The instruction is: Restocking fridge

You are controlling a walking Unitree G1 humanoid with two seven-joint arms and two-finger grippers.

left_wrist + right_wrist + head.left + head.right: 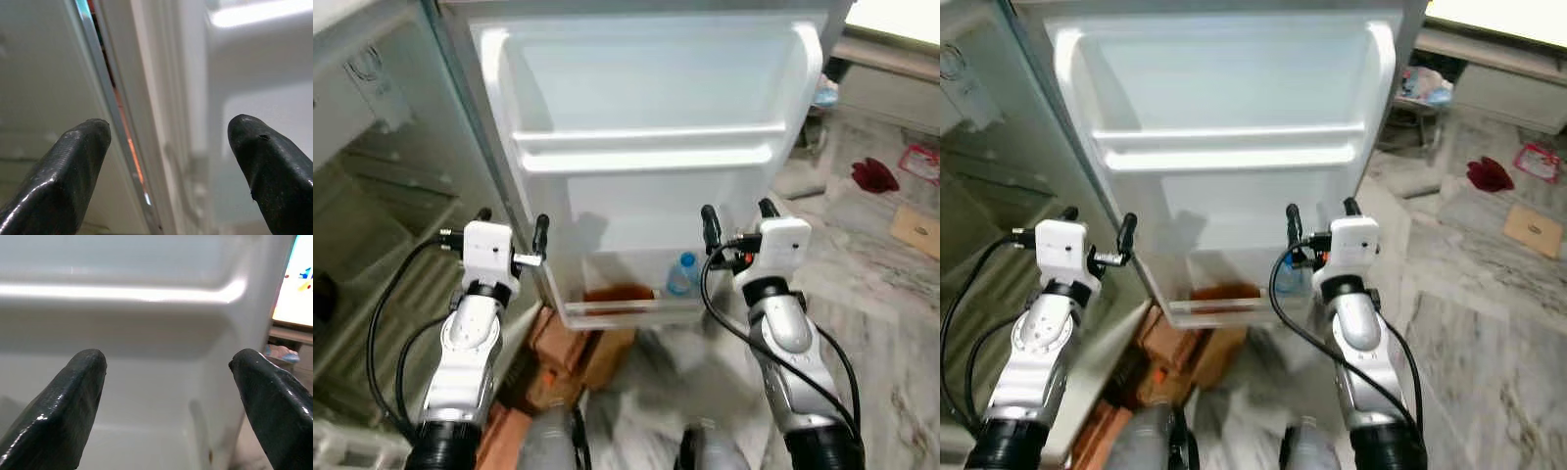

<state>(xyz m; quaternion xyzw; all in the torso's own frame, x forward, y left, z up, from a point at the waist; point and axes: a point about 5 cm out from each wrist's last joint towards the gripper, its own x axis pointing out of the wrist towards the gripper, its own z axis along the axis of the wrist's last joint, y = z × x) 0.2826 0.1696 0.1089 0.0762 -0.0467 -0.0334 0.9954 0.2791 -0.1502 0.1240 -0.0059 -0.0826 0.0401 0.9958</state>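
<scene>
Fridge door point(646, 117) stands wide open facing the robot, its top cut off by the frame, with the dim fridge interior point(372, 196) off to the left. The clear bottom door bin point(636, 294) holds a small water bottle point(682, 275), upright with its blue cap on top, beside a blurry brownish thing that's hard to identify. Left gripper point(512, 227) and right gripper point(740, 221) both hover in front of the door, fingers spread wide, holding nothing. Cardboard boxes point(578, 352) sit on the floor below.
</scene>
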